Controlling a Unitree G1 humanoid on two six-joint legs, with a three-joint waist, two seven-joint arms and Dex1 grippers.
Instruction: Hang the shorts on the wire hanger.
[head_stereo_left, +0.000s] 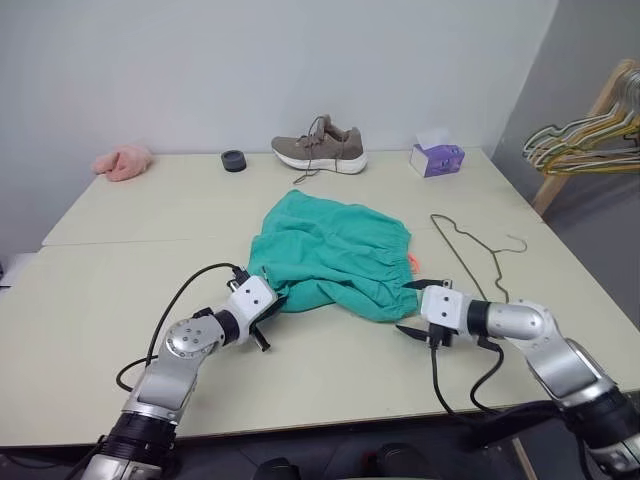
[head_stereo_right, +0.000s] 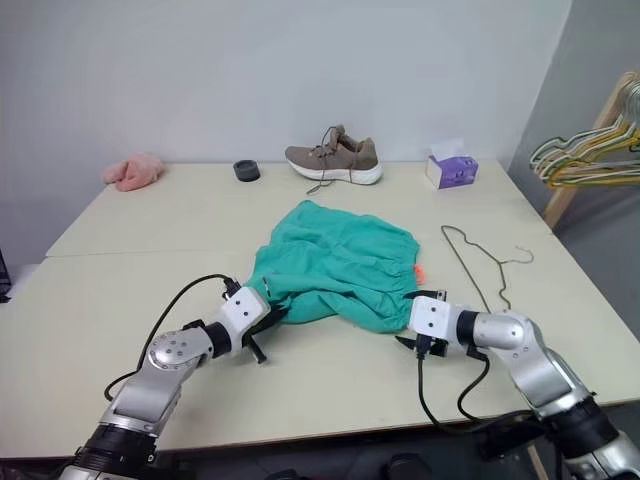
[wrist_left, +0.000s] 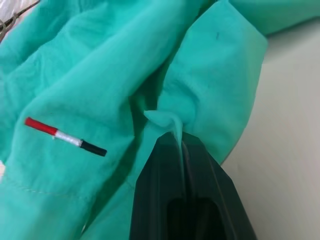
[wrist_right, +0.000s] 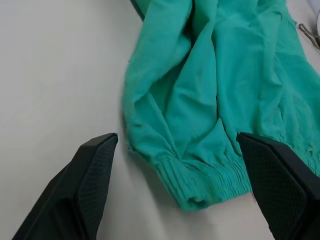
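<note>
Shorts judged light, limp, crease-prone: fold pinched in closed left claw, gathered waistband best taken by wide-open right claw.

- The surface is pale cream, with a seam running across it.
- The shorts lie crumpled between the two hands, one edge pinched in the left hand.
- The wire hanger lies flat just beyond the right hand.
- Far beyond both hands, along the back edge: a pink fluffy cloth, a small dark round object, a shoe, a purple tissue box.
</note>
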